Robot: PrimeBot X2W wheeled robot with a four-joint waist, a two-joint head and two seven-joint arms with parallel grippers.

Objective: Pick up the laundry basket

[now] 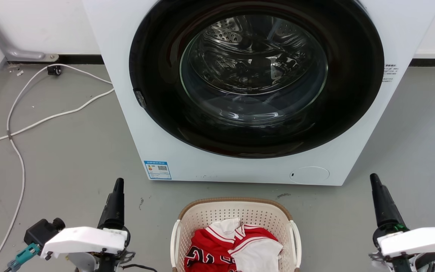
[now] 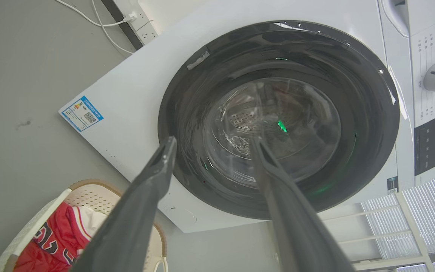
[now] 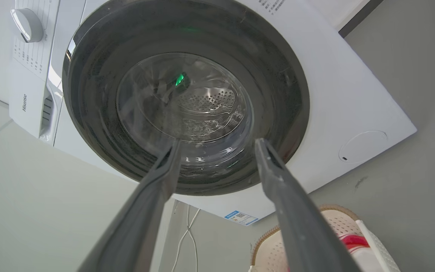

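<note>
The laundry basket sits on the grey floor at 6 o'clock in the head view, closest to the robot. Red-and-white clothes lie inside it, and its white loop handles stand on the two sides. The left pincer hovers at 7 o'clock and the right pincer at 5 o'clock. Each is well apart from the basket and points toward 12. In both wrist views the fingers stand spread with nothing between them.

Beyond the basket, at 12 o'clock, the washer has its round glass door closed, and a white cable trails off at 10 o'clock.

I judge the task barely begun, with the reach to the basket not yet made. The next move calls for both arms to swing inward and down, one to each handle. Each pincer should close firmly on its handle, and the two should lift together so the basket stays level.
</note>
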